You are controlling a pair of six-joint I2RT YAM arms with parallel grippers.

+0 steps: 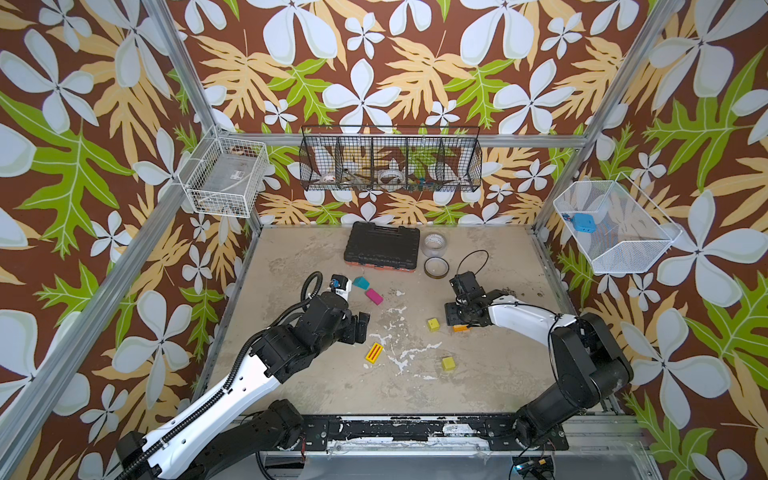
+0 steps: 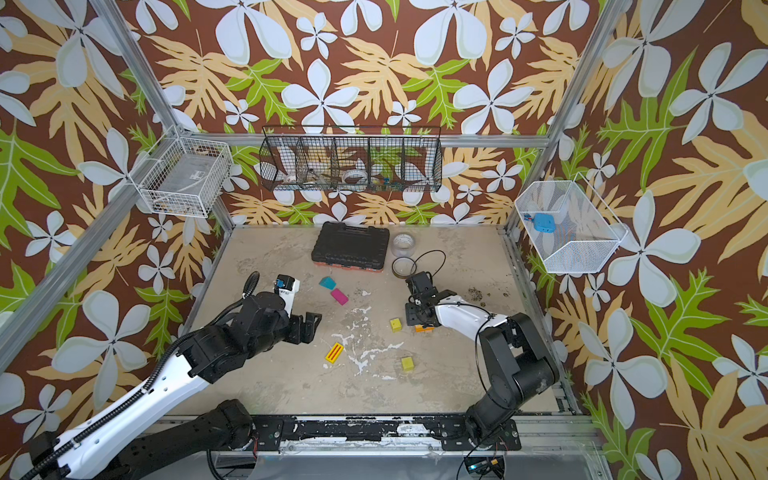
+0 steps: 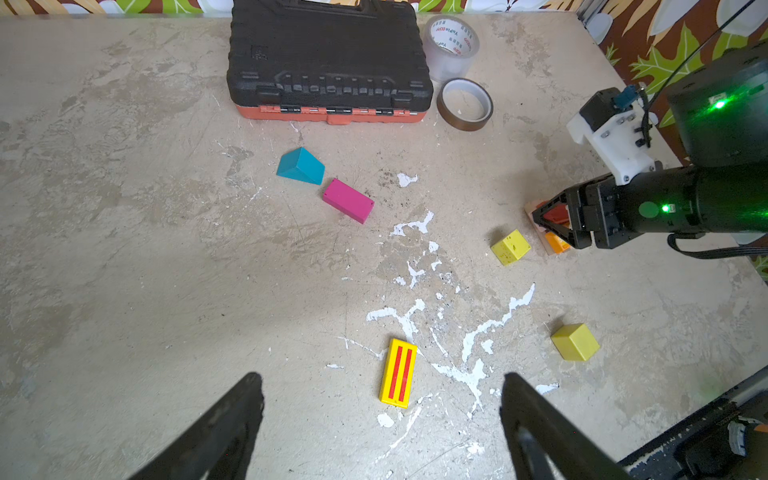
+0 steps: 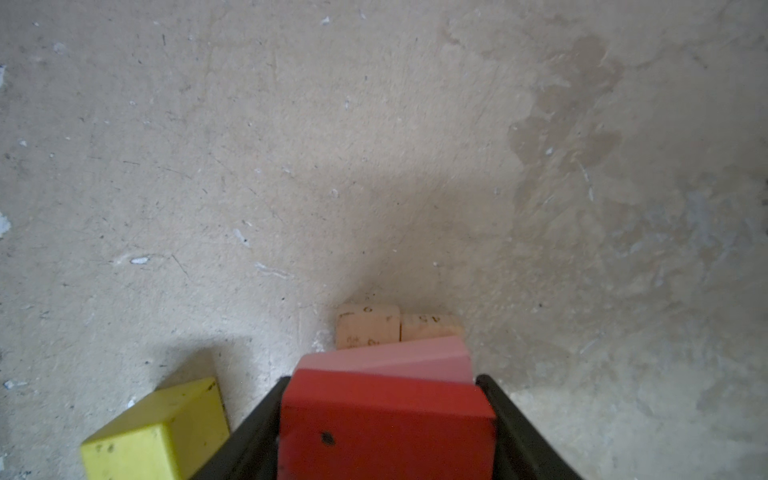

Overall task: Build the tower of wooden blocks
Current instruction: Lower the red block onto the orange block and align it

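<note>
Fingers (image 4: 519, 436) of right gripper (image 4: 384, 377) clamp red block (image 4: 386, 424) above pink block (image 4: 399, 357) over wood bars (image 4: 368, 328), likely to stack it; left gripper (image 2: 308, 325) spread wide, empty.

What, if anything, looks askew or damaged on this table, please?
The pale pink wooden block lies twisted relative to the two plain wood bars beneath it, just below the red rectangular block in the right gripper. The beige tabletop is chipped white mid-table.
</note>
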